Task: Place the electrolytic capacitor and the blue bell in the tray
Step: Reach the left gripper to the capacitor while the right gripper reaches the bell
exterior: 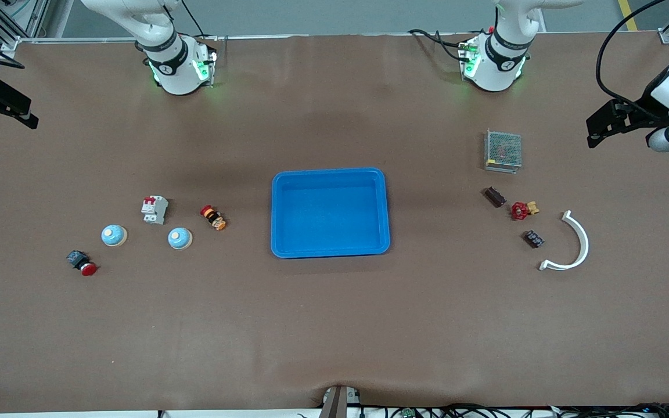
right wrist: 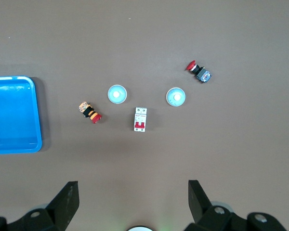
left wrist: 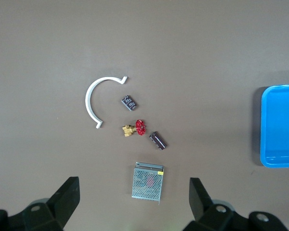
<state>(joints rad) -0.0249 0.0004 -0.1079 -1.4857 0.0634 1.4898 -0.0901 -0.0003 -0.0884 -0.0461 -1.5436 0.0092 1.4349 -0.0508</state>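
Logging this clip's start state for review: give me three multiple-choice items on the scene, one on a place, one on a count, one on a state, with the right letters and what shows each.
1. Where do the two blue bells lie?
A. in the tray
B. on the table toward the right arm's end
C. beside the white curved piece

2. How many dark capacitors lie near the red-handled valve?
A. one
B. two
C. four

3. What is the state of the tray?
A. empty
B. holds a bell
C. overturned

Answers:
1 B: both blue bells sit on the table beside the circuit breaker.
2 A: one capacitor and a small dark block flank the valve.
3 A: the tray shows only bare blue floor; the left gripper and right gripper are open, high over the parts.
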